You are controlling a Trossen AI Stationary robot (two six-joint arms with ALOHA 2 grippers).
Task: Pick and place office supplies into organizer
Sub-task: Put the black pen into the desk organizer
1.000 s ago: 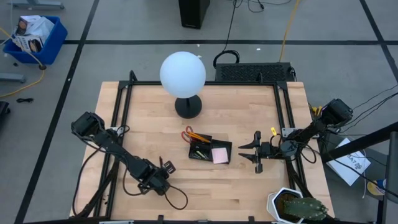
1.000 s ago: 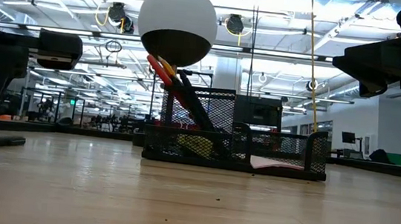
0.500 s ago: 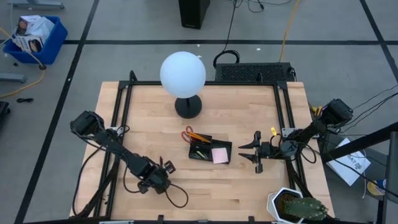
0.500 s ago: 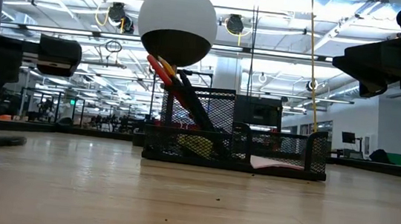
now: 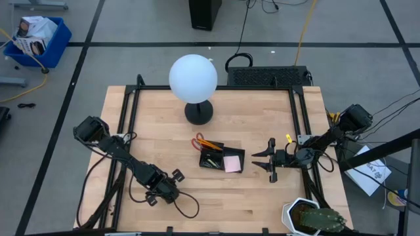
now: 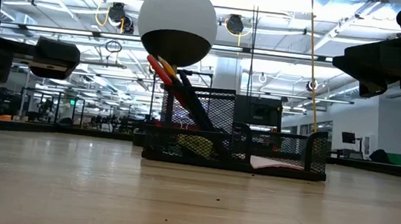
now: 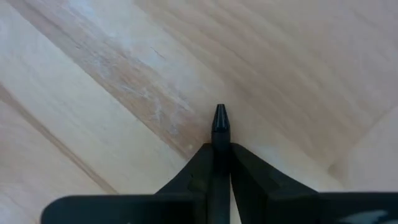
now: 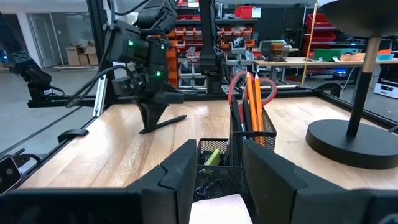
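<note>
Organizer (image 6: 279, 146) sits mid-surface, long axis left to right, with pad (image 5: 231, 163) and pens (image 8: 239, 115) inside. Right jaws stand apart just beside its right end, facing it. Left jaws, pressed together, sit well off front-left.

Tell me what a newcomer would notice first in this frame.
The white globe lamp dominates the table's far side. Near the middle sits the black mesh organizer, with red-handled scissors and orange pencils standing upright in it. The left gripper is low at the near-left, the right gripper beside the organizer.
</note>
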